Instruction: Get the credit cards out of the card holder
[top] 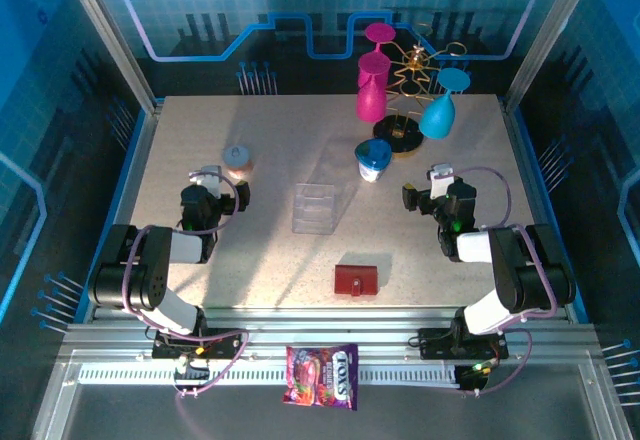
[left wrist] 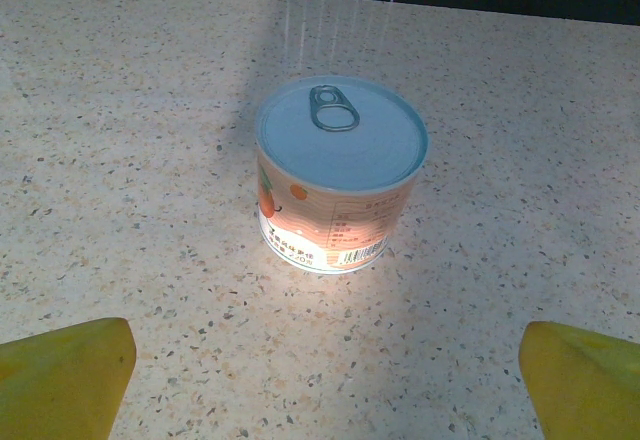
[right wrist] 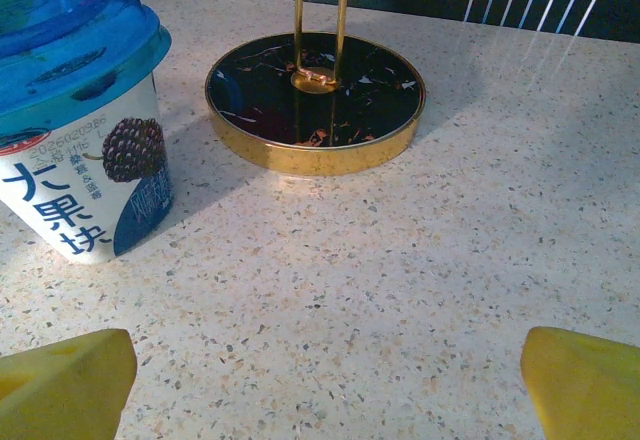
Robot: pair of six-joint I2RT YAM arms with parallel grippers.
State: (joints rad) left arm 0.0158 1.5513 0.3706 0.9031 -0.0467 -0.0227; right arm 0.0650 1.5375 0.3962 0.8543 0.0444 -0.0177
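The card holder (top: 356,280), a small dark red wallet, lies folded shut on the table near the front edge, between the two arms. No credit cards show; the wallet's inside is hidden. My left gripper (top: 210,179) rests at the left of the table, well away from the wallet. Its yellow fingertips (left wrist: 65,375) stand wide apart with only bare table between them, so it is open. My right gripper (top: 438,178) rests at the right, also far from the wallet. Its yellow fingertips (right wrist: 583,380) are spread wide over bare table, open and empty.
A small orange-labelled can (left wrist: 338,175) stands just ahead of the left gripper. A blue-lidded yoghurt cup (right wrist: 78,110) and the gold-rimmed black base of a glass rack (right wrist: 316,100) lie ahead of the right gripper. A clear acrylic tray (top: 315,207) sits mid-table. A candy bag (top: 322,375) lies off the table front.
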